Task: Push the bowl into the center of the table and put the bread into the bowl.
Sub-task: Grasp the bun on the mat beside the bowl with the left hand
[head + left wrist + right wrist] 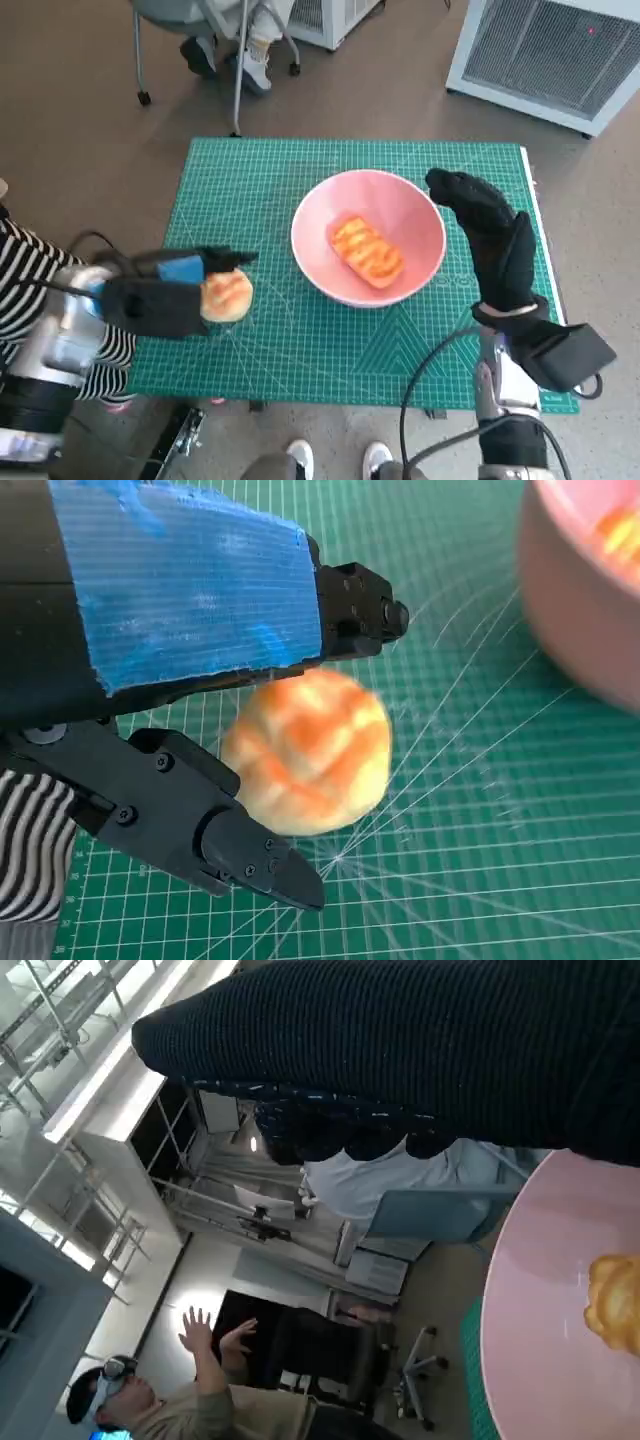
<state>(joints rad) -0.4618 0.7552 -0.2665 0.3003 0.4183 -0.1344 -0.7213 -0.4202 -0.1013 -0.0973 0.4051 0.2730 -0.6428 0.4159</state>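
A pink bowl (405, 222) stands near the middle of the green cutting mat (300, 340) with one oblong golden bread (366, 251) inside it. My left hand (165, 298) is at the mat's left side and grips a round bread roll (227, 295) between its fingers; in the left wrist view the roll (310, 750) sits between the taped back and the black fingers (215, 825), just above the mat. My right hand (490, 235) in its black glove is held in the air to the right of the bowl, well above the table, holding nothing, fingers straight. The right wrist view shows the bowl's rim (520, 1290) and bread (615, 1305).
A chair (215, 40) with a person's feet (255, 65) is beyond the table's far edge. A white appliance (550, 55) stands at the far right. Shoes (335, 460) show at the near edge. A person (190, 1390) appears in the right wrist view.
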